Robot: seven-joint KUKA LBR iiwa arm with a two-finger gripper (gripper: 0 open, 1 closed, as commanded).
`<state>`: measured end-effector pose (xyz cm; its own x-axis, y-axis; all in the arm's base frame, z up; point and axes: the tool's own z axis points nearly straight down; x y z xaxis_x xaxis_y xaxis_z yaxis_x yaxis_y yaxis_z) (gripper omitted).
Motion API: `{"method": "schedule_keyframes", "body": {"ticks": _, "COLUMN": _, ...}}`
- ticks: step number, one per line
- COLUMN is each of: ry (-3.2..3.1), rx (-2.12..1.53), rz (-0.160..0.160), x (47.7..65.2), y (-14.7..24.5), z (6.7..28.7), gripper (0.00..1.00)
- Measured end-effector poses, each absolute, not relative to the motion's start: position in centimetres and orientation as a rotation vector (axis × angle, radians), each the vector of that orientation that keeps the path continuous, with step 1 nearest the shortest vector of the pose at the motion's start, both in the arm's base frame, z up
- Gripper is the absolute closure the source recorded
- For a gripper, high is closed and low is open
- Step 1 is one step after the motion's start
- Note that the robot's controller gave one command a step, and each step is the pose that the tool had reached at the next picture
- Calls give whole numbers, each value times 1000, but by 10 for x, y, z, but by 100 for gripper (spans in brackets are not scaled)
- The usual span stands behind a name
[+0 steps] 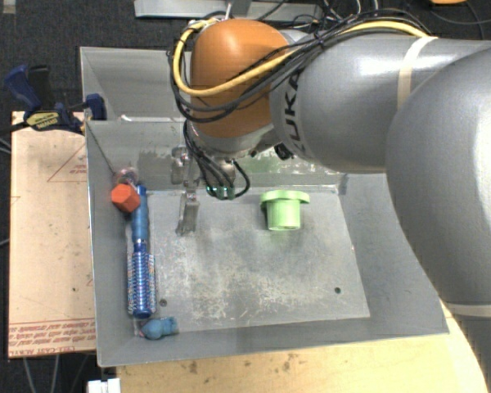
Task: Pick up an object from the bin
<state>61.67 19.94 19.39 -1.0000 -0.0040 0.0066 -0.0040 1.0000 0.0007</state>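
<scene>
Several small loose things are seen scattered in a grey metal bin [229, 301], viewed from above. The pincer [186, 218] hangs over bare bin floor near the back wall, and nothing is seen in it. Whether it is spread or pressed together cannot be told, since much of it is masked by the arm's orange cover [233, 72] and cables. Near it, toward the view's right, a green flanged plug [281, 211] stands alone on the floor. Toward the view's left, along the bin wall, a long blue stick [140, 260] with a ridged lower half lies lengthwise. An orange block [124, 197] touches its upper end and a small blue piece [157, 327] lies near its lower end. The plug is judged to be light, stiff, smooth plastic, perhaps slippery, and best taken across its round body under the flange. The stick is judged light and rigid, best taken across its narrow ridged part. A pale thing behind the orange block cannot be identified, and the bin's far right corner is hidden by the arm.
</scene>
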Motion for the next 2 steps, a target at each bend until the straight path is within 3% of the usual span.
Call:
{"method": "schedule_keyframes", "body": {"ticks": 1, "ry": -3019, "rx": 902, "rz": -3, "x": 618, "y": 239, "z": 72, "gripper": 0}}
{"method": "schedule_keyframes", "body": {"ticks": 2, "ry": -2629, "rx": 1725, "rz": -2, "x": 589, "y": 248, "z": 101, "gripper": 0}}
